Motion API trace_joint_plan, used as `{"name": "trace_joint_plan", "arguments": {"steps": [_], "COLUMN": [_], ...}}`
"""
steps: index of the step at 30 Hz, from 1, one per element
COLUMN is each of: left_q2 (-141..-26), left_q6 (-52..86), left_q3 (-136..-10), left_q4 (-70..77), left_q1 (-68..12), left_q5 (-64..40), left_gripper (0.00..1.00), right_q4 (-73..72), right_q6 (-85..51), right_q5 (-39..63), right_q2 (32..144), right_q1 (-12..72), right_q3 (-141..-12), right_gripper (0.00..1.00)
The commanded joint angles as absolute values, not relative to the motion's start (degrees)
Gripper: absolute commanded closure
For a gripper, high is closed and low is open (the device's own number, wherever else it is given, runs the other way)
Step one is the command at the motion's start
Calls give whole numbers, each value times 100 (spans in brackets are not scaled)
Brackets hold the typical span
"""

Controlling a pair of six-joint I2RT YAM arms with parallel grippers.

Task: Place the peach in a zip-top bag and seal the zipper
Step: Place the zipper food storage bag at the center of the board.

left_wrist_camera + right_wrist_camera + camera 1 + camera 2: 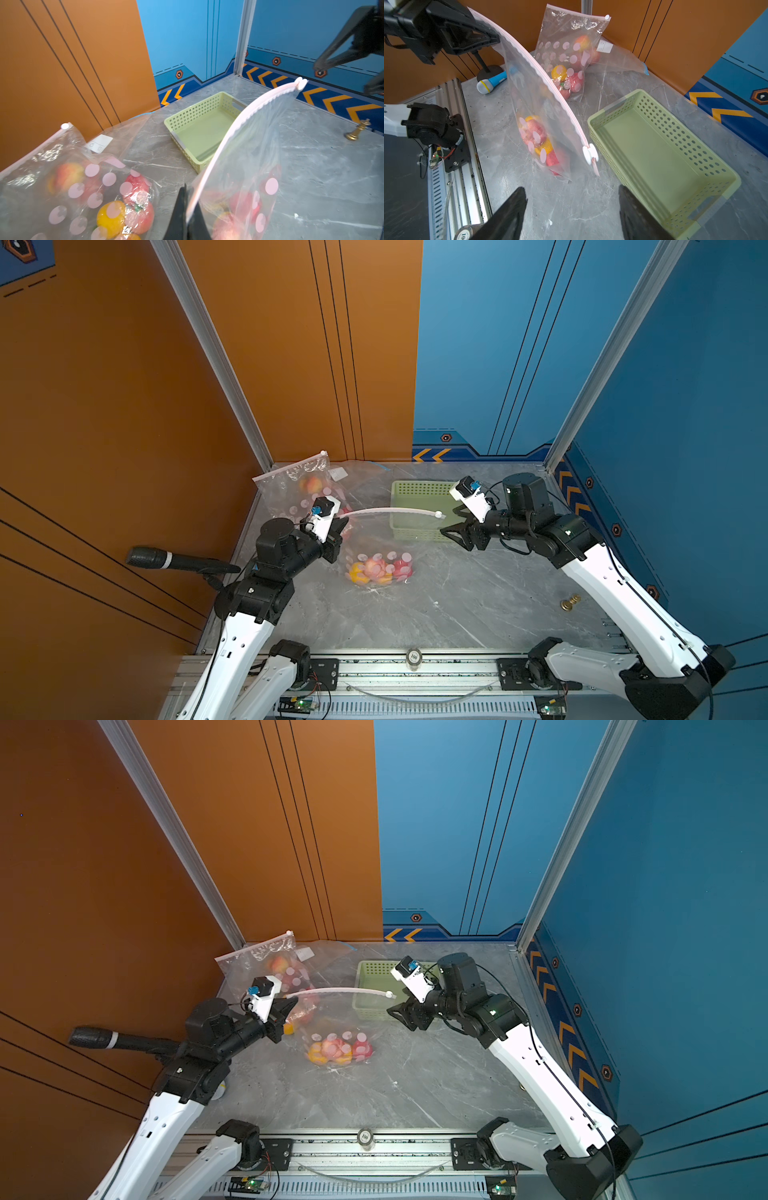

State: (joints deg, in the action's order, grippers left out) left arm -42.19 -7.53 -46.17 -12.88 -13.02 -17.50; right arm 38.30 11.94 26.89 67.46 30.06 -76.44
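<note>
A clear zip-top bag with pink dots hangs over the table's middle, its bottom resting on the marble. A pinkish peach lies inside it among yellow and red fruit. My left gripper is shut on the left end of the bag's pink zipper strip, as the left wrist view shows. The white slider sits at the strip's right end. My right gripper stands open just right of the slider, apart from it. In the right wrist view it holds nothing and the slider hangs ahead.
An empty green basket stands behind the bag, under my right gripper. Another bag of fruit leans at the back left beside a flat empty bag. A black microphone juts in at left. A brass chess piece stands at right.
</note>
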Motion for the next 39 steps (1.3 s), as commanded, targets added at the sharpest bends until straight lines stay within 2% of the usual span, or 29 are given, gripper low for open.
{"name": "trace_joint_plan", "arguments": {"steps": [1,5,10,21,26,27,28,30,31,32,34,37,39], "left_q2": [-4157,-4203,-4440,-5239,-5813,-5868,-5903,-5877,-5828,-5738,-5515,-5022,-4661], "left_q6": [-361,139,944,903,1457,1528,1551,1588,1599,1621,1617,1567,1536], "left_q3": [-4413,-4226,-4132,-4015,-3996,-4007,-4041,-4078,-4085,-4080,-4087,-4078,-4003], "left_q4": [-859,-636,-374,496,893,902,883,803,745,663,422,-102,-396], "left_q1": [-1223,-986,-355,719,1587,1660,1678,1679,1662,1630,1571,1468,1362], "left_q5": [-878,30,306,195,-392,-494,-564,-739,-797,-783,-639,-225,-47], "left_gripper": [100,100,100,100,99,95,87,59,41,28,9,6,6], "right_q4": [3488,3363,3287,2928,2782,2770,2761,2744,2740,2726,2708,2698,2707], "right_q6": [926,802,633,253,85,48,20,-31,-56,-106,-221,-441,-620], "right_q5": [2693,2228,1690,725,446,421,393,320,269,200,65,-287,-634], "right_q2": [6575,6383,6237,5995,5868,5842,5809,5719,5661,5599,5459,5191,4984], "right_q1": [3050,3067,3067,3057,3016,3007,2998,2980,2967,2949,2909,2841,2804], "right_q3": [-7810,-7694,-7513,-7070,-6765,-6720,-6664,-6566,-6517,-6460,-6355,-6145,-5989], "right_gripper": [21,18,16,15,16,16,16,15,15,14,14,12,6]}}
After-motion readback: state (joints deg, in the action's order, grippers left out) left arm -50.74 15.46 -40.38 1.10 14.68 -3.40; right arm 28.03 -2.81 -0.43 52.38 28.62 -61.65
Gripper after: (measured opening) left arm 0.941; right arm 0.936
